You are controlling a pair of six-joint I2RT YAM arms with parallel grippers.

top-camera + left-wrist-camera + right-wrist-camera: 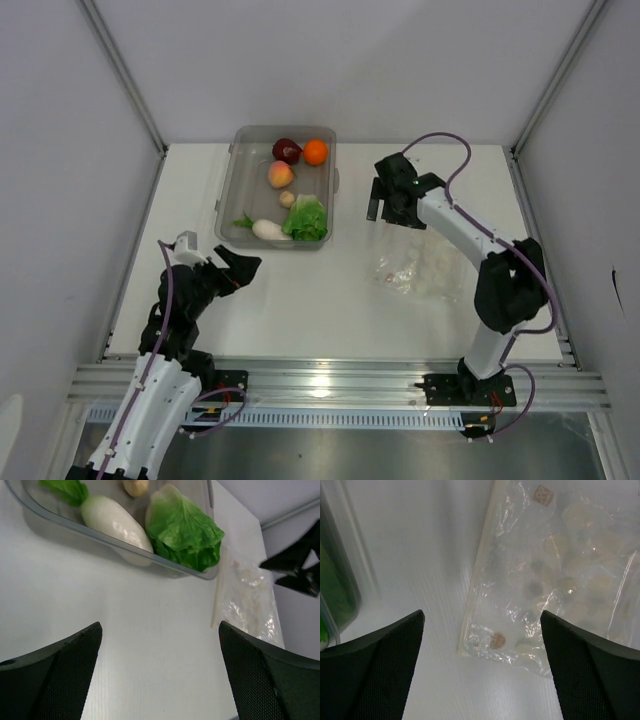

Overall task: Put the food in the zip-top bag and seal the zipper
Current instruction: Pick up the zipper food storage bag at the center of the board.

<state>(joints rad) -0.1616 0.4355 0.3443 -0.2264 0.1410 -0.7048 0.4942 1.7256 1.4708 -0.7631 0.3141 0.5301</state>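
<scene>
We see the grey tray [228, 190] holding the orange [316, 151] at 1 o'clock, the dark red bulb [286, 150] at 12, the peach-coloured fruit [281, 174] and beige lump [287, 199] centrally, the radish [268, 229] at 6 and the lettuce [306, 219] at 5. The clear bag [410, 268], seemingly flat, lies at the tray's 4 o'clock.

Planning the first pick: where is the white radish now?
In the top view, the white radish lies inside the grey tray along its near edge, left of the lettuce.

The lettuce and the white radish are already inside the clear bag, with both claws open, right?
No: the top view shows the lettuce and white radish lying in the grey tray; the clear bag lies apart from it. The left gripper and right gripper are indeed open.
</scene>
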